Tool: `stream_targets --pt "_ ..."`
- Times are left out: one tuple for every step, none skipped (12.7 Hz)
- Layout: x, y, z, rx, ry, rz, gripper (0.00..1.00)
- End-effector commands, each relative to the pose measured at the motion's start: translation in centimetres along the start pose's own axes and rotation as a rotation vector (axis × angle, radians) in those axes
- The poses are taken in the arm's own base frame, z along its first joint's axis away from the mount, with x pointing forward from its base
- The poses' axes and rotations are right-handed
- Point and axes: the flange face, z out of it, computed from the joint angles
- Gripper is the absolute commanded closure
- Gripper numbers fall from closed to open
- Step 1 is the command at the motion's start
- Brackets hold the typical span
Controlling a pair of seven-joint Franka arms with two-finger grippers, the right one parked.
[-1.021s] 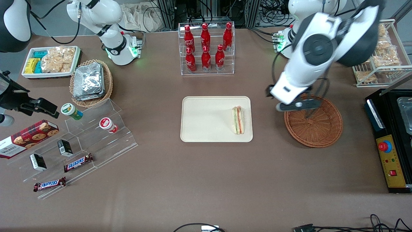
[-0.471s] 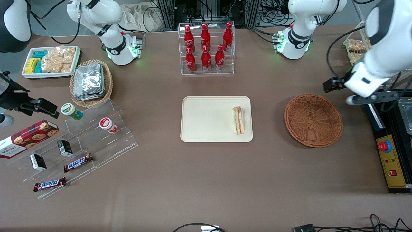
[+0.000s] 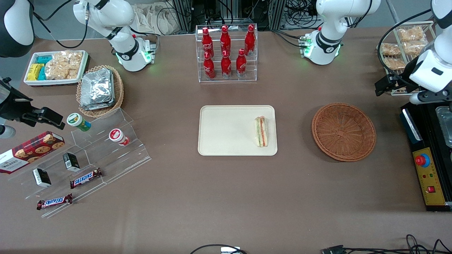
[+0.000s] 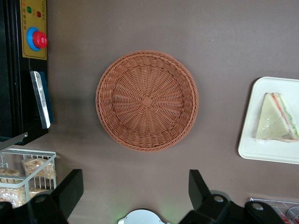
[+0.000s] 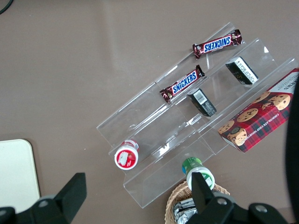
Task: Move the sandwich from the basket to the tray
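Note:
The sandwich (image 3: 261, 131) lies on the cream tray (image 3: 226, 130), along the short edge nearest the basket, with its green and red filling showing. The reddish-brown wicker basket (image 3: 343, 131) sits beside the tray toward the working arm's end and holds nothing. My left gripper (image 3: 425, 98) hangs high at the working arm's end of the table, over the edge of the black control box, well apart from the basket. From the left wrist camera the basket (image 4: 147, 100), the tray (image 4: 261, 154) and the sandwich (image 4: 275, 119) all show below, and the gripper (image 4: 134, 184) is open and holds nothing.
A clear rack of red bottles (image 3: 226, 53) stands farther from the camera than the tray. A wire rack of snack packs (image 3: 406, 53) and a black control box with a red button (image 3: 429, 169) are near my gripper. Toward the parked arm's end are a tan basket of foil packets (image 3: 100, 90) and an acrylic stand (image 3: 88, 155).
The left arm has swung from above the basket out toward the working arm's end of the table, uncovering the basket. The sandwich has stayed in place on the tray.

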Motion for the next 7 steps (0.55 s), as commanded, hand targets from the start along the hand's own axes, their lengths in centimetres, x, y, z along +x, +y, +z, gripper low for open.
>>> stream_targets --pt "0.15 0.19 -0.39 -0.016 -0.009 0.012 0.0" --pt "0.15 0.39 -0.63 -0.021 -0.003 0.013 0.0" --pt "0.18 0.5 -1.11 -0.041 0.003 0.008 0.0" --pt "0.53 0.72 -0.91 -0.055 -0.007 0.004 0.0" --pt "0.57 0.71 -0.89 -0.053 -0.009 0.005 0.0" --pt "0.46 0.7 -0.98 -0.053 -0.012 0.01 0.0" --pt "0.52 0.58 -0.97 -0.056 -0.012 0.012 0.0"
